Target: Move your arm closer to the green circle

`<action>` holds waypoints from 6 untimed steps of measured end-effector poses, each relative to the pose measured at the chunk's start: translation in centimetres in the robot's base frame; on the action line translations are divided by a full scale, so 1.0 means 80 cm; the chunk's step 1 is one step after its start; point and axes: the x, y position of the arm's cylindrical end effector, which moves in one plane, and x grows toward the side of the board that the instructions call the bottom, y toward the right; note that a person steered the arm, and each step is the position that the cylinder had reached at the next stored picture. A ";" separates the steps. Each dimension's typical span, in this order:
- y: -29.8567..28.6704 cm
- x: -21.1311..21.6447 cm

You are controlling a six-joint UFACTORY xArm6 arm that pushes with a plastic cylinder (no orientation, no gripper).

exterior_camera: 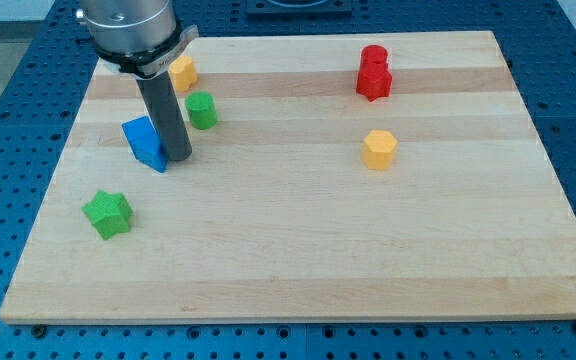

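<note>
The green circle [202, 109] is a short green cylinder at the board's upper left. My tip [178, 158] rests on the board just below and slightly left of it, a small gap apart. A blue block [145, 142] sits right against the tip's left side. A yellow block [182, 72] lies above the green circle, partly behind the rod.
A green star [107, 213] lies at the lower left. Two red blocks [374, 72] sit stacked close together at the upper right. A yellow hexagon [379, 149] lies right of centre. The wooden board [318, 250] ends on a blue perforated table.
</note>
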 end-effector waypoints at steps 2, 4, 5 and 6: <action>0.050 0.023; 0.123 -0.042; 0.133 -0.091; 0.095 -0.145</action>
